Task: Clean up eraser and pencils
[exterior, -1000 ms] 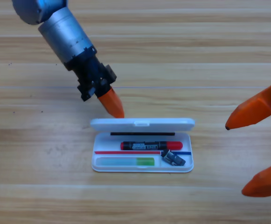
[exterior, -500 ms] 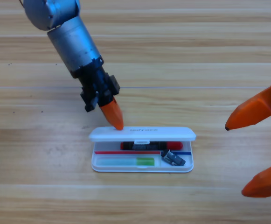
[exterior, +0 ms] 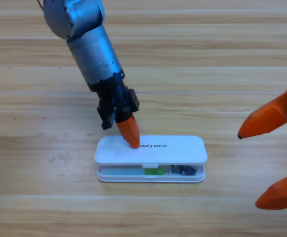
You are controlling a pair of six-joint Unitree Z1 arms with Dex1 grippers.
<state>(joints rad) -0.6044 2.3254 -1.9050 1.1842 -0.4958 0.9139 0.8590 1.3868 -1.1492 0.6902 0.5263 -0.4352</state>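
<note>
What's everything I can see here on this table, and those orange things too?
White plastic case: one, table centre, lid almost shut.
Translucent green stick pencil: one, showing in the case's front gap.
Small dark rectangular eraser: one, in the gap, right of the green pencil.
Wooden table: one, light brown.
Left hand: orange tip touching the lid's left part.
Right hand: orange, open, waiting at the right edge.

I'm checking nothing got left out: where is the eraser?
The eraser lies inside the white case at its right end, right of the green pencil, under the nearly shut lid.
</note>
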